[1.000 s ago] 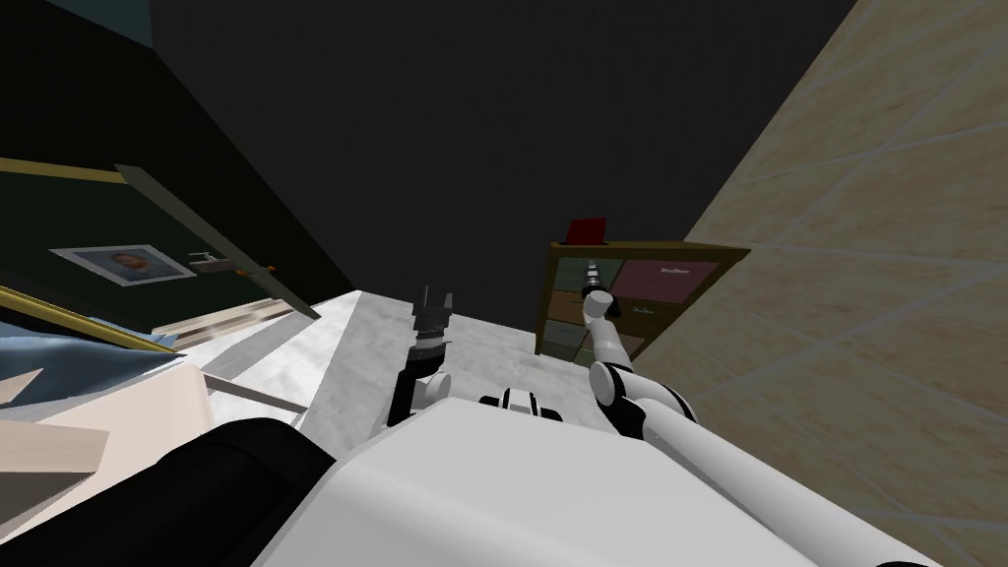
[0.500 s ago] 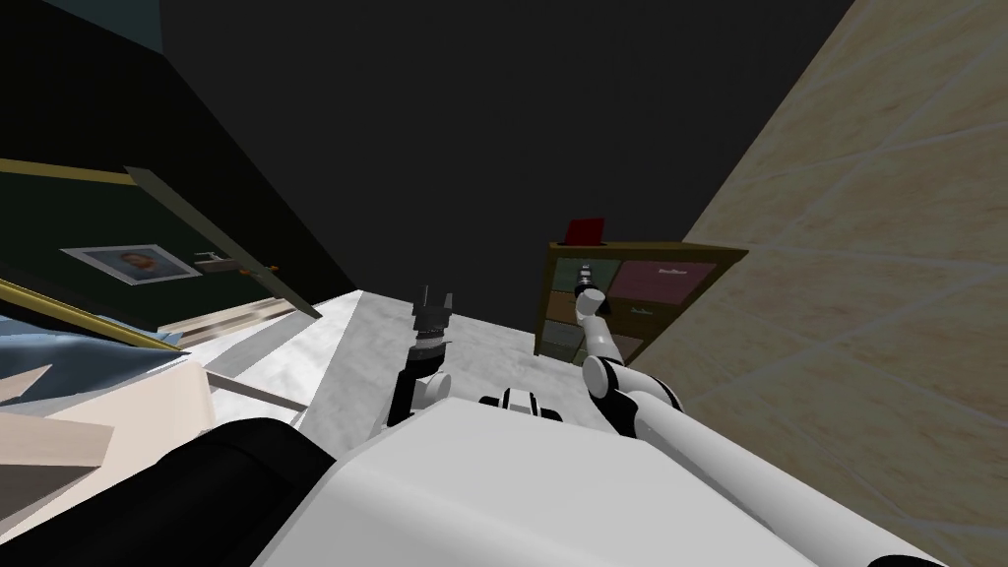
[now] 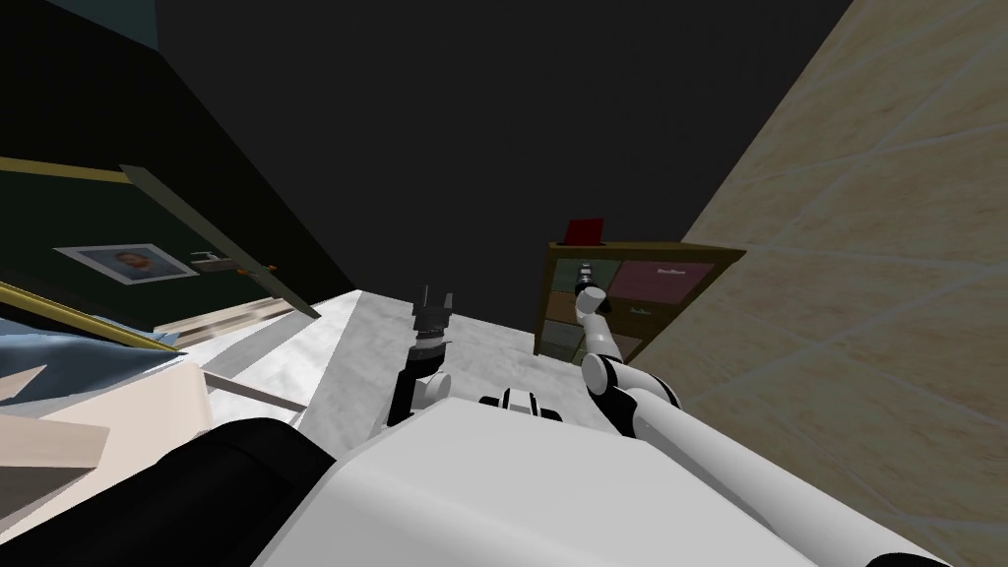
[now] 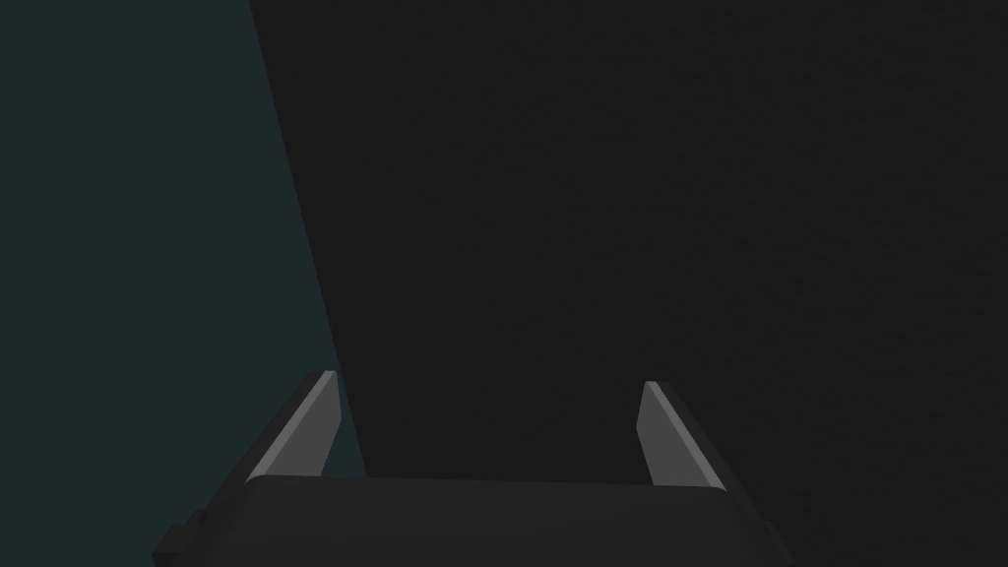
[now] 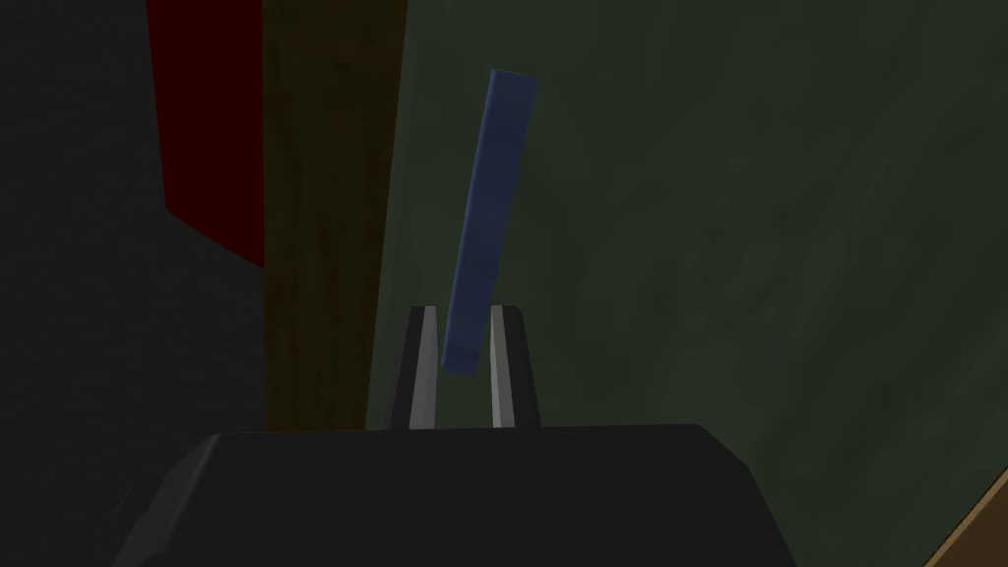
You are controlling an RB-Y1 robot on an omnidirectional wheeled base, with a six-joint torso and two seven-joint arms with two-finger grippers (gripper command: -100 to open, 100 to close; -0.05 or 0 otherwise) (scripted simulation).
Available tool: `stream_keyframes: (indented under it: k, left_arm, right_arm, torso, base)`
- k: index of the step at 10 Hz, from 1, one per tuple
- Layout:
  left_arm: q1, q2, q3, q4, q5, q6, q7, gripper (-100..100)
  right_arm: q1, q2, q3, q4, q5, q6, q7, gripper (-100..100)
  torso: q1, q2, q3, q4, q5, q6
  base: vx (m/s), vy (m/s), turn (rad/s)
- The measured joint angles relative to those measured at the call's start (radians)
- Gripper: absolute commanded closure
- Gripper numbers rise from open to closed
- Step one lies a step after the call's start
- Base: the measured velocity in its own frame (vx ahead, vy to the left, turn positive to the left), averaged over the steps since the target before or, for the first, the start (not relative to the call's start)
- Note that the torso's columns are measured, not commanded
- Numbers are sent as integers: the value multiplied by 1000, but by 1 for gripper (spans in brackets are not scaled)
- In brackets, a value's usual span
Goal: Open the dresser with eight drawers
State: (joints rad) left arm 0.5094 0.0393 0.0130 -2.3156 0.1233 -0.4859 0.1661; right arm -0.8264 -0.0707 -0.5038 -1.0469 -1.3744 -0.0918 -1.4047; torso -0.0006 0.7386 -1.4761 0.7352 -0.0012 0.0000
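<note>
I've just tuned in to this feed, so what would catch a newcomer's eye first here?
First, the right gripper is closed on the end of a blue handle on a dark green drawer front. That drawer belongs to the brown dresser standing against the tan wall, with a red object on top. The left gripper hangs open over the pale floor, apart from the dresser.

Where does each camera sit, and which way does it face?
Head view: on the head, steeply down-forward at the brown dresser; left gripper and right gripper show.
Left wrist view: left hand, facing a dark wall; open fingers show.
Right wrist view: right hand, facing a dark green drawer front; fingers grip its blue bar handle.
Head and right wrist share the red box.
</note>
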Motion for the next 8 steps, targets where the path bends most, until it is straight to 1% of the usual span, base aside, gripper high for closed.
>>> stream_keyframes:
  k: [1,2,3,7,8]
  left_arm:
    - [0,0,0,0,0,0,0,0]
    - [0,0,0,0,0,0,0,0]
    - [0,0,0,0,0,0,0,0]
    - [0,0,0,0,0,0,0,0]
    - [0,0,0,0,0,0,0,0]
  right_arm:
    - [-9,-3,5,9,1,-3,-3,100]
    - [-17,6,-10,13,-1,2,12,100]
    - [-23,7,-8,24,0,3,15,100]
    - [-27,14,-7,28,0,5,19,100]
    - [-28,17,-7,29,0,4,20,-100]
  torso:
    - [1,2,2,0,0,0]
    - [0,2,1,1,0,0]
    - [-2,0,0,1,0,1]
    - [0,-1,0,1,0,0]
    - [0,-1,0,1,0,0]
  base:
    - [-211,25,-28]
    - [-218,-4,-27]
    - [-105,0,9]
    - [-164,34,-28]
    - [-101,6,-47]
